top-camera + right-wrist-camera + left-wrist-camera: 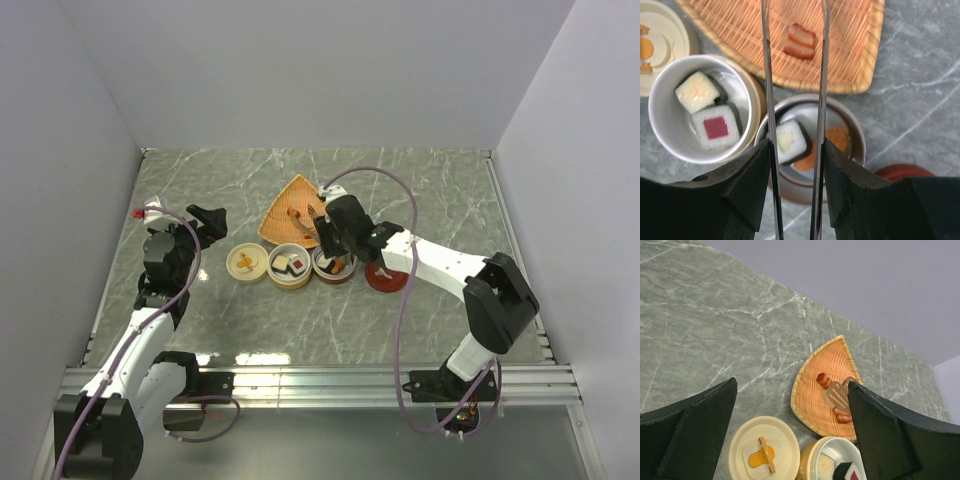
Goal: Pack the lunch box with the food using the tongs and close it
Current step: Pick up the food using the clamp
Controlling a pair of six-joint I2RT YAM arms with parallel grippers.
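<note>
Risk noted: the tongs (767,75) are held only in a partial pinch by the right gripper (796,155), one finger pressed on each arm, so a twist or slip in the fingers at the next squeeze is judged possible. The tips lie beyond the wrist view, over the wicker basket (740,30), so whether anything is between them cannot be told. A red strip (800,41) lies flat on the weave and could be pushed along rather than lifted. The left gripper (792,390), well to the left, is spread fully and holds nothing. Pale container (662,120): cream-topped roll (697,91), red-centred roll (715,127). Dark container (800,106), just right of it: green-centred roll (789,141), orange piece (835,139). Cream lid (246,262) at the row's left and red lid (384,277) at its right are both off.
</note>
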